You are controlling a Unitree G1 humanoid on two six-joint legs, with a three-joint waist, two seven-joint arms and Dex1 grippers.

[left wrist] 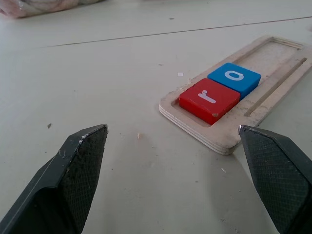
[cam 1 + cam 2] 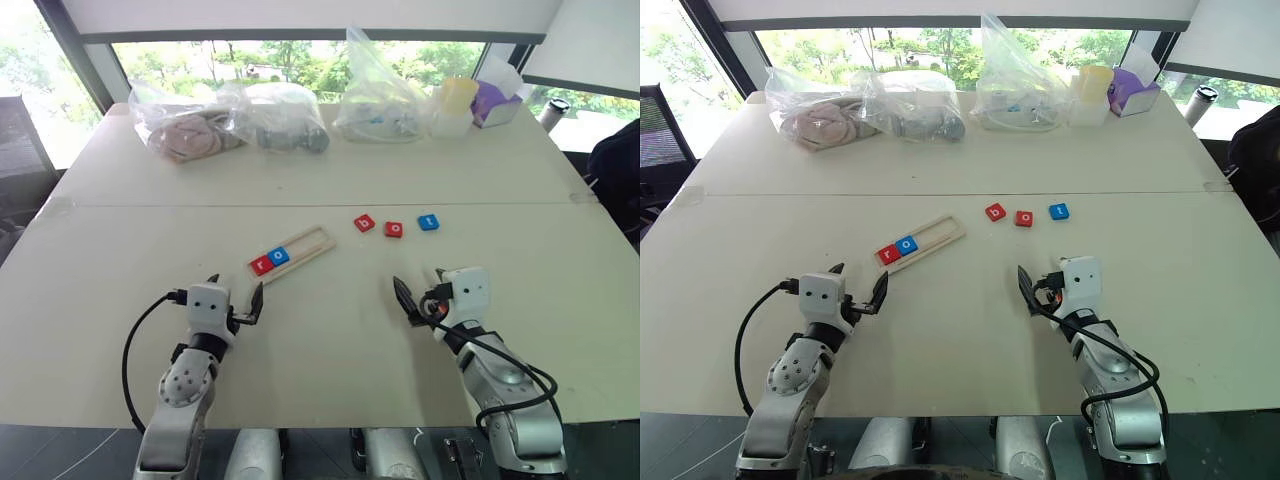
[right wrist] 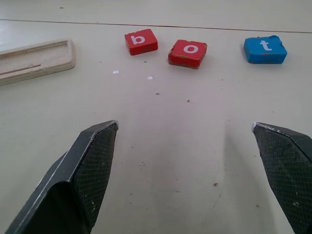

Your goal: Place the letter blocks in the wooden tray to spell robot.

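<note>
The left gripper hovers low over the table with its two black fingers spread wide and nothing between them. Just ahead of it and slightly to its right lies the wooden tray, set at a slant. Two letter blocks sit side by side at the tray's near end, touching each other: the red "r" block closest to the gripper, then the blue "o" block. The rest of the tray is bare wood with a narrow groove along one side.

The right gripper hangs at much the same height, its fingers also spread wide and empty, touching nothing. Ahead of it, well apart from its tips, three blocks lie loose on the table in a rough row: the red "b" block, the red "o" block near it, and the blue "t" block further to the right. The far end of the tray reaches toward the left of this row without touching it.

The table is pale cream, with a seam running across it beyond the blocks. At its far edge, well beyond both grippers, stand clear plastic bags of bundled things, a pale yellow container and a purple box. Windows behind show green trees.

The contents of the bags are hard to make out. A dark shape at the right edge is cut off.
</note>
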